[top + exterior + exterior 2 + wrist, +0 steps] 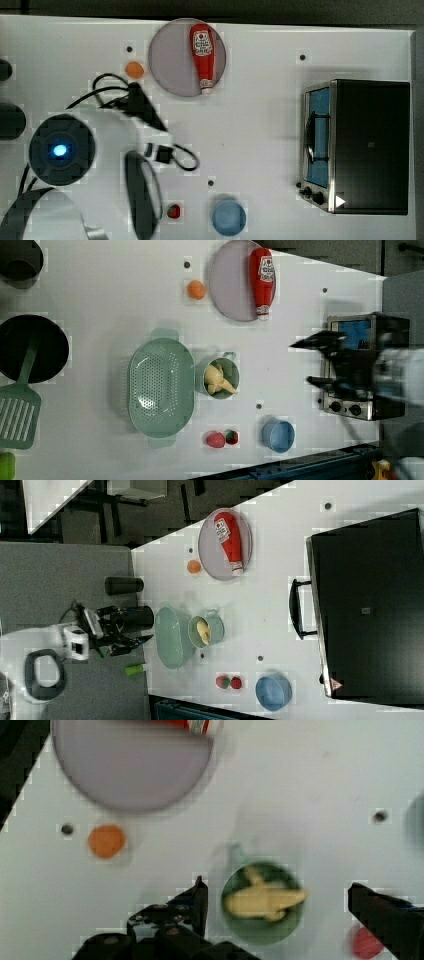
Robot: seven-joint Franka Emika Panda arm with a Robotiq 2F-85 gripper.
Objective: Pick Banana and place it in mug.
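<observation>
One banana (218, 380) lies slantwise inside mug (231, 366), pincer (277, 902) open.

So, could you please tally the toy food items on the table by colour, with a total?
Red: 3, the ketchup bottle on the plate and two strawberries
Orange: 1, the round fruit
Pale yellow: 1, the banana inside the mug
Total: 5

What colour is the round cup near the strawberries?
Blue; the cup shows best in the left view.
</observation>
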